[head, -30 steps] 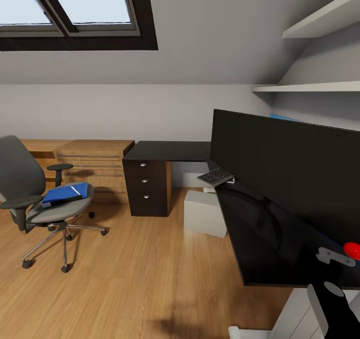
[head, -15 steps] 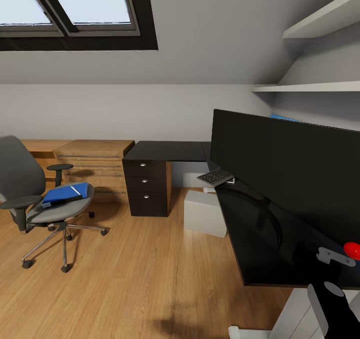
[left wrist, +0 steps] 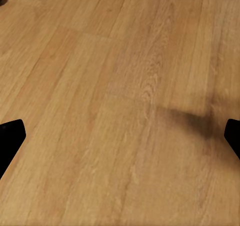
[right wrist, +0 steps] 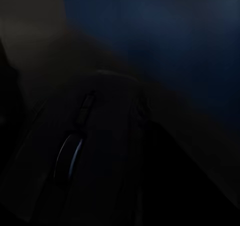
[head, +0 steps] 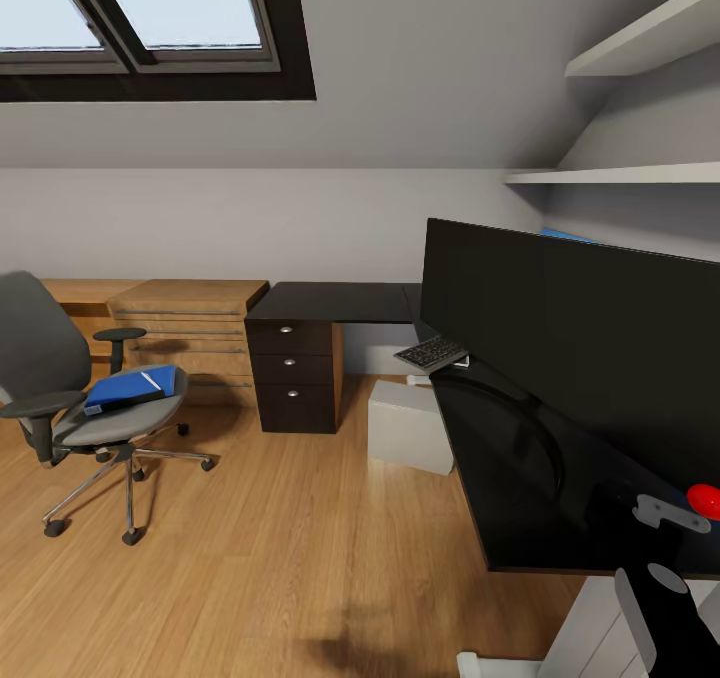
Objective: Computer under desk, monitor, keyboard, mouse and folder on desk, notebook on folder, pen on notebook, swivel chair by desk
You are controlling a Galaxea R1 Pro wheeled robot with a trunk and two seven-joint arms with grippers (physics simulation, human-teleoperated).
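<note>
Nothing has shifted since the earlier frames; chair, desk and screen sit as before. One swivel chair, grey with black armrests and chrome star base, on the wooden floor at left, well apart from the desk. One blue folder lying flat on its seat. One black desk with three drawers, each with one round silver knob; its tabletop runs toward the camera at right. One light wooden cabinet just beside the drawers. One monitor, very wide and black, cut off at the right edge, red dot at its lower corner. One keyboard on the tabletop past the monitor's far end, partly hidden. One light grey computer on the floor beneath the tabletop. Two wall shelves, both cut off. Left fingers: two black tips at opposite edges, spread wide over bare floor, holding nothing. Right wrist view is dark; one mouse faintly made out close up, a blue strip beyond; right fingers' state cannot be told.
</note>
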